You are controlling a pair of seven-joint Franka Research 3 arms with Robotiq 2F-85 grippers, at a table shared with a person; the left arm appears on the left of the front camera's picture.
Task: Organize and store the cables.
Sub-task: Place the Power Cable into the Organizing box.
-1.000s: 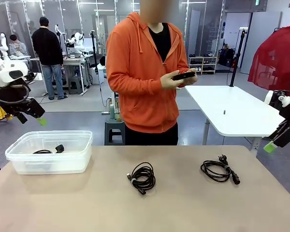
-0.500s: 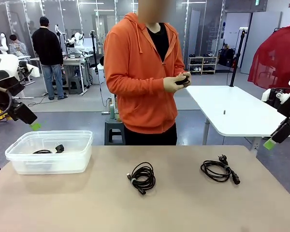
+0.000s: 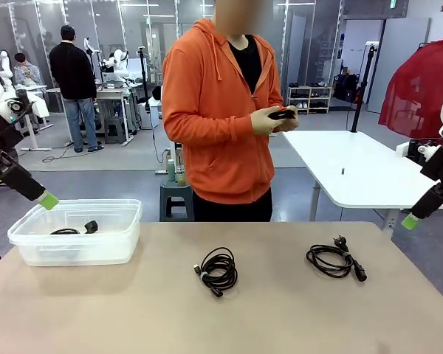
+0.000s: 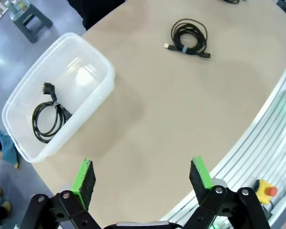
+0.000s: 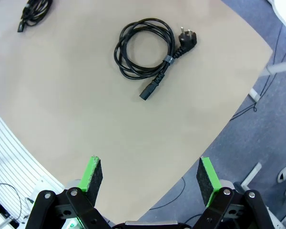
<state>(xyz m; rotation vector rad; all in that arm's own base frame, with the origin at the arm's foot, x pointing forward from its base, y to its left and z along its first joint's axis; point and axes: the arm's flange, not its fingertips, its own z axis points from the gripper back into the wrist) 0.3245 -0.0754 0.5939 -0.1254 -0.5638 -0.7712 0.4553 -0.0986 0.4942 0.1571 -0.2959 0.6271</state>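
Far side: a person (image 3: 221,110) in an orange hoodie stands at the counter (image 3: 280,317), both hands (image 3: 272,120) up at chest height on a small black object (image 3: 283,114), clear of the counter top. At the left end sits a clear bin (image 3: 29,251) with one coiled cable (image 3: 68,231) inside. Near the centre lies the middle coil (image 3: 218,270), and toward the right side the right coil (image 3: 332,260), the two well apart.

The left fingers (image 3: 49,200) hang high by the bin's far left rim, spread wide, gripping nothing. The right fingers (image 3: 410,220) hang off the counter's right edge, up and away from the right coil, also spread, gripping nothing.

The left wrist view looks down into the bin, so the cable's whole loop and pronged plug show. The front view catches only that cable's top part and plug, over the near rim. The right wrist view shows both of the right coil's ends — a round plug and a block connector.
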